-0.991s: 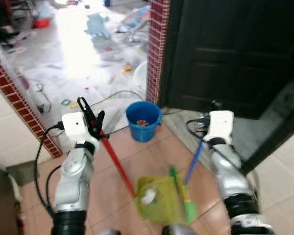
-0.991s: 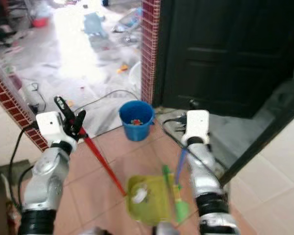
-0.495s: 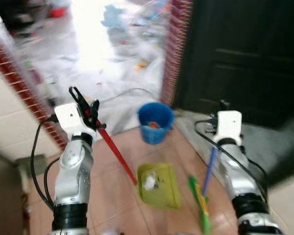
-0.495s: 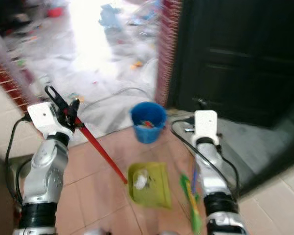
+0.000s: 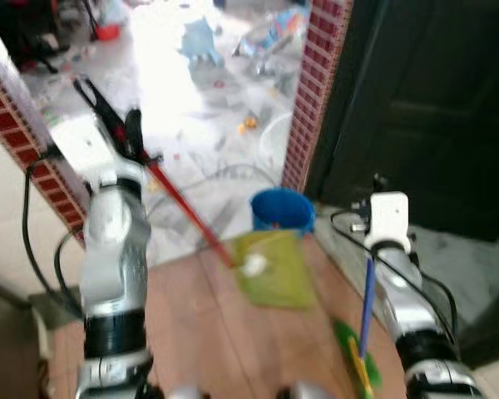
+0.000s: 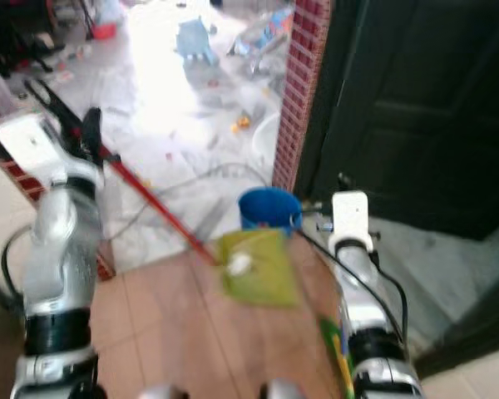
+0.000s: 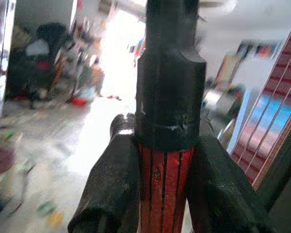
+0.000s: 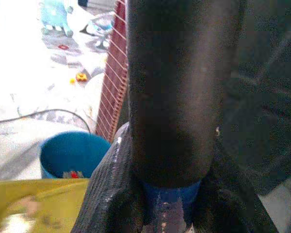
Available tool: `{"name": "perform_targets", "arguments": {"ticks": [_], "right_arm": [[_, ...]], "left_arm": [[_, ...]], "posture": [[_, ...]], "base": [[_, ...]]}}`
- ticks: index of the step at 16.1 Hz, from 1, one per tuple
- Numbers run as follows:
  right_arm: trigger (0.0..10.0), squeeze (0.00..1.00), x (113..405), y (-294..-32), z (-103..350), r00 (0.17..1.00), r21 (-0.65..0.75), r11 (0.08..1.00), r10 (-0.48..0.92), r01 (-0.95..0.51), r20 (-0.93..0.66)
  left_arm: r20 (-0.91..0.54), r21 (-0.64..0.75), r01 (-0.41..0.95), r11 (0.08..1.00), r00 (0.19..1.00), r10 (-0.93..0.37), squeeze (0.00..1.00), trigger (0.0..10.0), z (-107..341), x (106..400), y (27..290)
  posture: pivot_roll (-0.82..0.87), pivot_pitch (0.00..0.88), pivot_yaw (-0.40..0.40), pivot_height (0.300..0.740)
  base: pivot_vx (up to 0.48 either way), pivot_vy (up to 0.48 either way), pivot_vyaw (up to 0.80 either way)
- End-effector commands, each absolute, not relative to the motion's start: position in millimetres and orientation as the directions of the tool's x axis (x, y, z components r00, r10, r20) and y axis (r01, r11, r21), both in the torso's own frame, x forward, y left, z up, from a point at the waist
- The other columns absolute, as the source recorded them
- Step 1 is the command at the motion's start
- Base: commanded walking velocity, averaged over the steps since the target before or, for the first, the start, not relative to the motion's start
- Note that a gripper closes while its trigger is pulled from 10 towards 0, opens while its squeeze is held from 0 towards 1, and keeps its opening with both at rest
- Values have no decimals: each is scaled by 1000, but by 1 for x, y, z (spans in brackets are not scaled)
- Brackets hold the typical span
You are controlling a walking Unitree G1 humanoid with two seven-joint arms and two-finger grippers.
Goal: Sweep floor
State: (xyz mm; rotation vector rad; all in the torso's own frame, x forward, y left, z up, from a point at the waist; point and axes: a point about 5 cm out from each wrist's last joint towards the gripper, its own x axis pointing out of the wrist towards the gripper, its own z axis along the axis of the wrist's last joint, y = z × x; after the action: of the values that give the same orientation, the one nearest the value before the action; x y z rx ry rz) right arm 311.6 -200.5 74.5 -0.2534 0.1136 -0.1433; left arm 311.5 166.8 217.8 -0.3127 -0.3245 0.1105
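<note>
left gripper [image 5: 116, 133] clamped on red dustpan handle [image 5: 187, 216], yellow-green dustpan [image 5: 274, 266] raised beside blue bucket [image 5: 281, 212]; right gripper [image 8: 165, 213] pinching blue broom handle [image 5: 367, 299].

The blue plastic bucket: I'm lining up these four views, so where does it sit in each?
Left eye: blue plastic bucket centre, beside the red brick pillar.
Right eye: centre, beside that pillar.
Left wrist: not in it.
Right wrist: lower left.
Shared landmark: the pillar.
</note>
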Motion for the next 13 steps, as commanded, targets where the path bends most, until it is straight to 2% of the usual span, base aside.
{"name": "perform_targets", "arguments": {"ticks": [1,13], "right_arm": [[10000,0,316,-191,79,990,-247,963,-125,103,-73],[10000,0,316,-184,73,991,-225,972,-89,65,-96]], "left_arm": [[393,-322,-72,944,897,203,0,10000,242,306,177],[375,-330,-82,940,903,210,0,10000,243,310,174]], "posture": [[-77,0,0,740],[-75,0,9,740]], "base": [[394,274,0],[466,0,0]]}}
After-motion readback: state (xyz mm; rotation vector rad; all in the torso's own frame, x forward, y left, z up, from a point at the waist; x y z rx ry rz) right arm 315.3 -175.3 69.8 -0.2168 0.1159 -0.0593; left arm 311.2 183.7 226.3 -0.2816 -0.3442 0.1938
